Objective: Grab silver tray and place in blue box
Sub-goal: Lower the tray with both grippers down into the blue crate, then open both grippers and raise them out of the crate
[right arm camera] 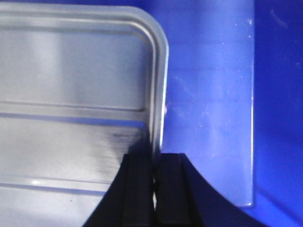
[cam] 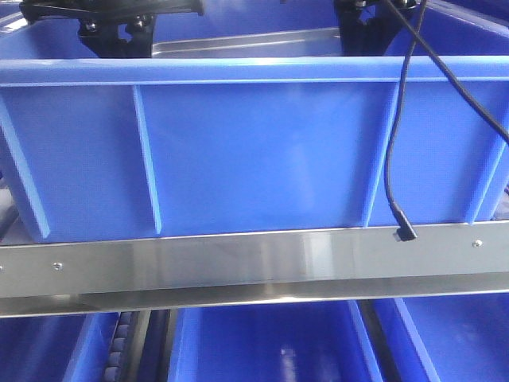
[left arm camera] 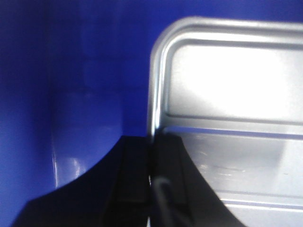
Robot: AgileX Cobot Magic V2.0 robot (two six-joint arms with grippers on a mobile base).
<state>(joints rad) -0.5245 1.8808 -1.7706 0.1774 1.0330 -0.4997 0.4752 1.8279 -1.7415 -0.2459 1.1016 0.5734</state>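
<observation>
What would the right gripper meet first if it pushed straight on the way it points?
The silver tray, whose rim its fingers pinch; beyond that probably the inner surface of the blue box, though depth is unclear.

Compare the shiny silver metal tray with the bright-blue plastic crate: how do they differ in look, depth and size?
Material: the shiny silver metal tray is reflective metal, the bright-blue plastic crate coloured plastic. Depth: the tray is shallow with a low flared rim; the crate has tall ribbed walls. Size: the tray is smaller, with blue crate showing beyond both its ends. Both are rectangular and open-topped.
</observation>
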